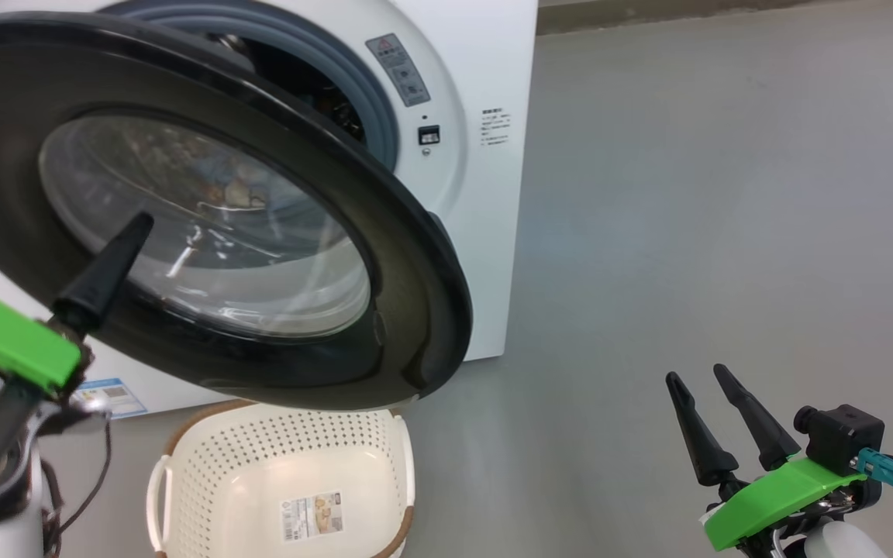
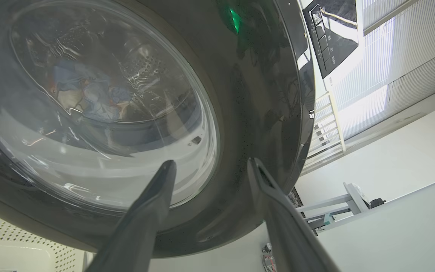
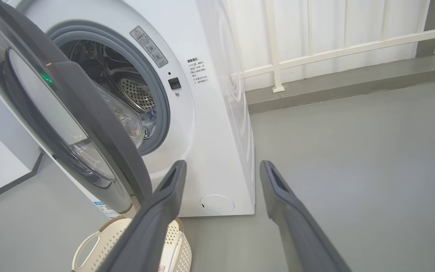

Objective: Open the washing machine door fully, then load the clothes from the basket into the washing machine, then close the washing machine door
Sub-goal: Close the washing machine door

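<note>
Head view: one washing machine door, half swung, free edge pointing right, hangs above one empty basket. One finger of the left gripper crosses its glass. The right gripper is low right, its jaws spread and empty.

Left wrist view: two fingers parted near the door's rim, and the clothes show through the glass.

Right wrist view: the washing machine has its drum mouth uncovered.

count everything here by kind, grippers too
washing machine: 1
washing machine door: 1
basket: 1
clothes, one bundle seen through the door glass: 1
grippers: 2 (left gripper, right gripper)
total: 6
</note>
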Controlling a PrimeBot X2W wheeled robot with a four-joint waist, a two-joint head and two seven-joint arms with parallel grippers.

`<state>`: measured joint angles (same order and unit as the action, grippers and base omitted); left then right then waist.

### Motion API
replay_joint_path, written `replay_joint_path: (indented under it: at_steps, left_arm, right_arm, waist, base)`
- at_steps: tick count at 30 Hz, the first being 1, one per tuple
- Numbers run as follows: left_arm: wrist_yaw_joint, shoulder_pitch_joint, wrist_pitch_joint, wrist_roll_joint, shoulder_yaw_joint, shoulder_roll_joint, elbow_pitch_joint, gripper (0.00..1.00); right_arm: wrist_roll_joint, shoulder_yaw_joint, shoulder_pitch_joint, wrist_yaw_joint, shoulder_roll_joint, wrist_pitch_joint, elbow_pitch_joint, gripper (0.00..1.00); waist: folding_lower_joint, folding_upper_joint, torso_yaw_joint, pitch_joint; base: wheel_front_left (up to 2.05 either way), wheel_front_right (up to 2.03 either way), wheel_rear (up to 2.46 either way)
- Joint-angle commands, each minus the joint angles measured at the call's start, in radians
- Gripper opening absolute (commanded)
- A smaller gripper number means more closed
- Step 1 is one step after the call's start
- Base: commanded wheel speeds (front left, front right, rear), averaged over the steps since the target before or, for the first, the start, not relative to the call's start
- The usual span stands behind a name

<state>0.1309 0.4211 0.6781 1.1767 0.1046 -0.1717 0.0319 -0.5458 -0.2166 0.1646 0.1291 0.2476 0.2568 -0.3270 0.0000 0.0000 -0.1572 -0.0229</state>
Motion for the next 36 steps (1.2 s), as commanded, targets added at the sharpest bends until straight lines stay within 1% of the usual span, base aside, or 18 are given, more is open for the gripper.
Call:
replay_joint_path:
  at_steps: [1,3,5,10,16,20,21,24,27,31,36]
  left_arm:
    - [-0.04,-0.012,-0.022,-0.04,0.021,-0.056,0.042,1.0]
    - [-0.091,-0.044,-0.052,-0.096,0.003,-0.086,0.053,1.0]
    - [-0.121,-0.072,-0.084,-0.122,-0.002,-0.089,0.054,1.0]
    - [-0.168,-0.134,-0.162,-0.175,0.002,-0.091,0.058,1.0]
    - [-0.211,-0.215,-0.293,-0.284,0.007,-0.11,0.06,1.0]
    - [-0.23,-0.268,-0.398,-0.347,0.01,-0.11,0.056,1.0]
    - [-0.23,-0.268,-0.398,-0.347,0.01,-0.11,0.056,1.0]
    - [-0.239,-0.303,-0.482,-0.394,0.007,-0.107,0.049,1.0]
    - [-0.246,-0.334,-0.555,-0.399,0.01,-0.087,0.033,1.0]
    - [-0.251,-0.38,-0.647,-0.44,0.01,-0.086,0.009,1.0]
    - [-0.254,-0.435,-0.764,-0.484,0.008,-0.063,-0.025,1.0]
  right_arm:
    - [0.002,-0.02,0.002,0.002,0.012,0.005,0.021,1.0]
    - [0.001,-0.018,0.0,0.002,0.013,0.005,0.023,1.0]
    - [0.001,-0.018,-0.002,0.002,0.014,0.005,0.024,1.0]
    - [0.002,-0.016,-0.008,0.002,0.015,0.005,0.027,1.0]
    - [0.003,-0.014,-0.01,0.002,0.015,0.005,0.031,1.0]
    - [0.002,-0.008,-0.014,0.002,0.019,0.005,0.036,1.0]
    - [0.002,-0.008,-0.014,0.002,0.019,0.005,0.036,1.0]
    - [0.003,-0.003,-0.017,0.002,0.022,0.005,0.041,1.0]
    - [0.005,0.001,-0.016,0.002,0.024,0.005,0.045,1.0]
    - [0.009,0.007,-0.016,0.002,0.027,0.005,0.052,1.0]
    - [0.011,0.012,-0.02,0.002,0.031,0.005,0.056,1.0]
  waist:
    - [0.0,0.0,0.017,0.01]
    - [0.0,0.0,0.026,0.011]
    - [0.0,0.0,0.034,0.013]
    - [0.0,0.0,0.053,0.015]
    - [0.0,0.0,0.064,0.018]
    - [0.0,0.0,0.068,0.017]
    - [0.0,0.0,0.068,0.017]
    - [0.0,0.0,0.072,0.014]
    - [0.0,0.0,0.074,0.012]
    - [0.0,0.0,0.077,0.011]
    - [0.0,0.0,0.078,0.012]
  base:
    - [0.0,0.0,0.0]
    - [0.0,0.0,0.0]
    - [0.0,0.0,0.0]
    - [0.0,0.0,0.0]
    - [0.0,0.0,0.0]
    - [0.0,0.0,0.0]
    - [0.0,0.0,0.0]
    - [0.0,0.0,0.0]
    - [0.0,0.0,0.0]
    - [0.0,0.0,0.0]
    - [0.0,0.0,0.0]
